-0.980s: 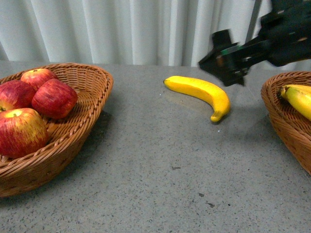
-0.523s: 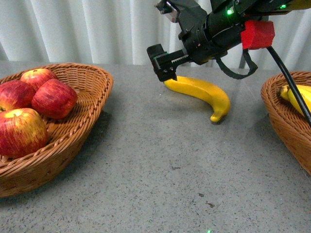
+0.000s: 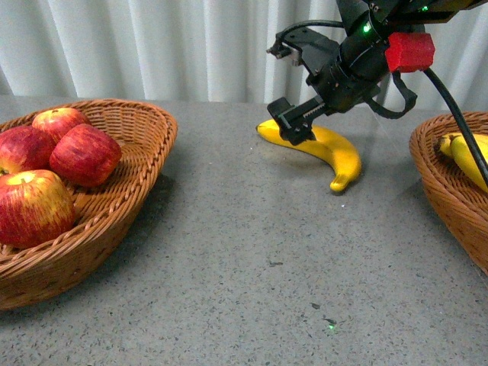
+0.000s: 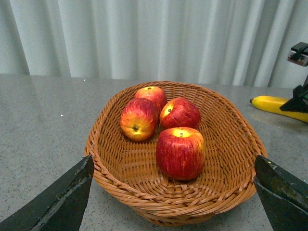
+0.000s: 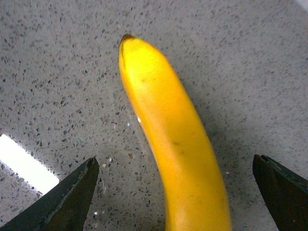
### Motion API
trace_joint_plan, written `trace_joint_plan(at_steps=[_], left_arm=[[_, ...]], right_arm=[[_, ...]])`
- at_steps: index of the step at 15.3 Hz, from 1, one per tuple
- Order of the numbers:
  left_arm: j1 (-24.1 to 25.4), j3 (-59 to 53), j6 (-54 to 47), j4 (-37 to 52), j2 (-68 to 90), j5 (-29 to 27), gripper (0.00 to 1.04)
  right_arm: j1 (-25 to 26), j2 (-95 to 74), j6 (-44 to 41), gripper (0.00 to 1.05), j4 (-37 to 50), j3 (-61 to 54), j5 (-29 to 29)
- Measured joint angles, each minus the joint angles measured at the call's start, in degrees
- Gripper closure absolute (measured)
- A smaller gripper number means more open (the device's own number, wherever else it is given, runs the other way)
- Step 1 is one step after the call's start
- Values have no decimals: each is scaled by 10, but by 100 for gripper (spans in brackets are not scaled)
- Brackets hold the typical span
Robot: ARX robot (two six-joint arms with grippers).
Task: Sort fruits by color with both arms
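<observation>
Right arm [image 3: 357, 65] low, jaws wide apart.

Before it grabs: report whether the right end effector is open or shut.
Open. The right end effector has fingers wide apart, the banana lying between them.

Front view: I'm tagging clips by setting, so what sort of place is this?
Likely a robot test bench, not a home: a grey speckled table, a plain white curtain behind it, and the right gripper open over a banana near a wicker basket of apples.
</observation>
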State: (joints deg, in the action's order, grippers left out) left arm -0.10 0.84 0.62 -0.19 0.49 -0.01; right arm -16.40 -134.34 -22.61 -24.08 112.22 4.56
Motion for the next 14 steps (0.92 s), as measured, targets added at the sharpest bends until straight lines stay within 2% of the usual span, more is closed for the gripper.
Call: trace_joint_plan(at_steps=[6, 7, 12, 14], left_arm=[[0, 0, 0, 0, 0, 0, 7], [0, 0, 0, 0, 0, 0, 7], [0, 0, 0, 0, 0, 0, 7], [0, 0, 0, 0, 0, 0, 7]], right_arm=[[-1, -28, -2, 7, -36, 20, -37], [-1, -28, -2, 13, -36, 20, -38], [-1, -29, -7, 67, -18, 20, -39], [4, -28, 14, 72, -14, 20, -18]])
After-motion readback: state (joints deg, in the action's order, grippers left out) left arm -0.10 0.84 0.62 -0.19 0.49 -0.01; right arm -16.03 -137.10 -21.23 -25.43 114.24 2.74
